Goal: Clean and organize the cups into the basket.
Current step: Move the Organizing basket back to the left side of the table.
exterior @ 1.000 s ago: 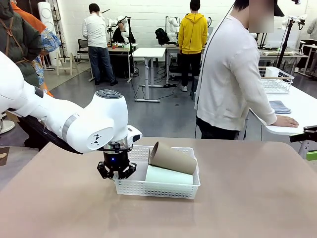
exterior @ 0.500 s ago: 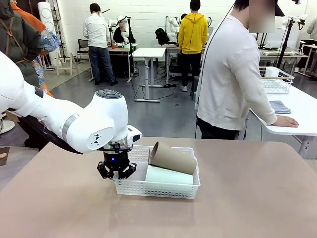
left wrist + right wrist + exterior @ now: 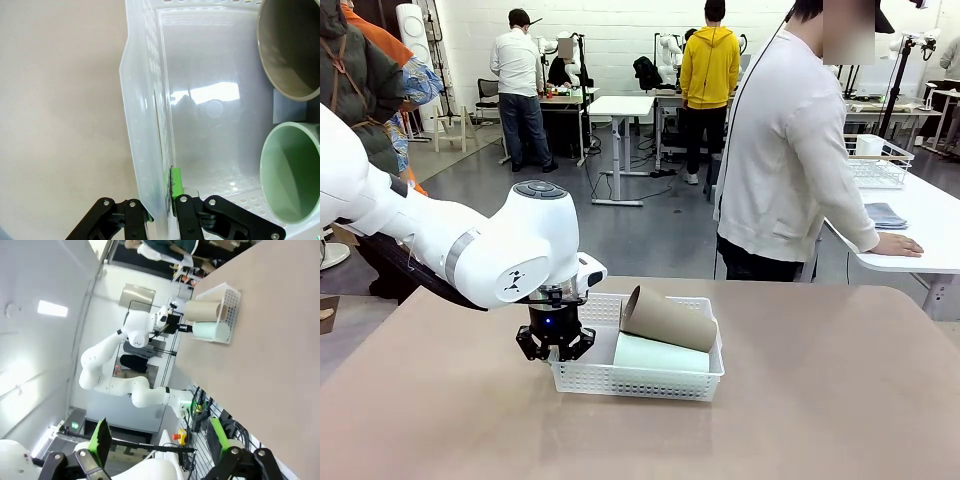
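Right gripper (image 3: 157, 450) spread wide, far basket (image 3: 225, 315) holding brown cup (image 3: 202, 310), mint cup (image 3: 211, 331), apparently lying sideways

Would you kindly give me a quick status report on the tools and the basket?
Left tool shut on basket wall. Right tool open, away from the table. Brown cup and mint cup lying in basket. Nothing in the way.

One basket (image 3: 638, 381) sits on one table (image 3: 820, 400). Two cups lie in it: one brown (image 3: 668, 318), one mint (image 3: 660, 353). Two grippers: left (image 3: 555, 345), right (image 3: 160, 450).
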`<state>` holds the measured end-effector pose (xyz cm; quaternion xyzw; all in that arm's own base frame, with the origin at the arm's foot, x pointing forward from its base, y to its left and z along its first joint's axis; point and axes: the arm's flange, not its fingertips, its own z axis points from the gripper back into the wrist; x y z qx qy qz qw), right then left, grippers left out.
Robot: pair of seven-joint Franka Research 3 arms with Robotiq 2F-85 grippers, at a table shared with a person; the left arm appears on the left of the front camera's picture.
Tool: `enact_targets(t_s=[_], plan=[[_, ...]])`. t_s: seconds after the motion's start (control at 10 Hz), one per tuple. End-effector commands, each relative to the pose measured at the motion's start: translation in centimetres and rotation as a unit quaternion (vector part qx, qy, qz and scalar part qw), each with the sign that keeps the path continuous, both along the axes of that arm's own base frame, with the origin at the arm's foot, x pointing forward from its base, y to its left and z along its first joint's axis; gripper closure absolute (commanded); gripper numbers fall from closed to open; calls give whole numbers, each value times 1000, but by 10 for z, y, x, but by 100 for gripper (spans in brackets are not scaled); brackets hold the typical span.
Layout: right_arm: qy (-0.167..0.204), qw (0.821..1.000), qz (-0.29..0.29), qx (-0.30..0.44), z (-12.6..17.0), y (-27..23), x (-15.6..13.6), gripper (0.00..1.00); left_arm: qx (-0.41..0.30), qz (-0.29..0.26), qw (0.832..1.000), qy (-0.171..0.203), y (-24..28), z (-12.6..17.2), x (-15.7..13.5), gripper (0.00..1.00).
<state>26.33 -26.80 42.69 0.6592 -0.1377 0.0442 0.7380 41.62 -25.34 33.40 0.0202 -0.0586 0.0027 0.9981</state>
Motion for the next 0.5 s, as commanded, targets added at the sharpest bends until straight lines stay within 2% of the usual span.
enact_targets(t_s=[0.0,0.2,0.3,0.4], plan=[[26,1000,4,-10,-9,-12,2,0,0,0,1000,-3,-2,2,0,100],[39,999,3,-19,-16,-17,7,0,0,0,1000,-3,-2,2,0,100],[21,1000,-3,-4,-12,-10,-1,0,0,0,1000,-3,-2,2,0,100],[21,1000,-3,-4,-12,-10,-1,0,0,0,1000,-3,-2,2,0,100]])
